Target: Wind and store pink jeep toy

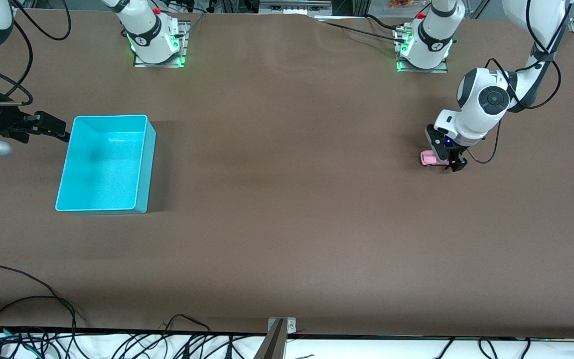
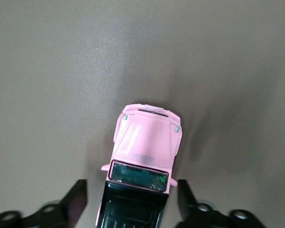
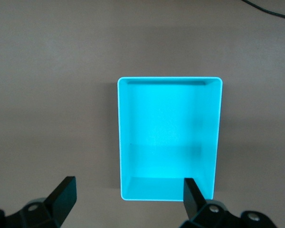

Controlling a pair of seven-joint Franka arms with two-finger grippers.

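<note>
In the front view, the thing lying nearest the camera is the turquoise bin (image 1: 102, 164), toward the right arm's end of the table; you can see it holds nothing. The right gripper (image 1: 50, 127) waits well above the height of its rim, fingers spread wide and carrying nothing. Toward the left arm's end, the pink jeep toy (image 1: 430, 158) sits on the table (image 1: 287, 224), well apart from the bin, with the left gripper (image 1: 452, 164) down around it.

In the left wrist view, you see the jeep between the 2 fingers (image 2: 73, 199), a gap on each side of its black roof: the jaws straddle it, not yet clamped. Judge it light, rigid and smooth, so it may slip or roll on its wheels; take it across the flat body sides, low and square.

In the right wrist view, the bin (image 3: 170, 81) shows a bare floor, open-topped and ready for you.
</note>
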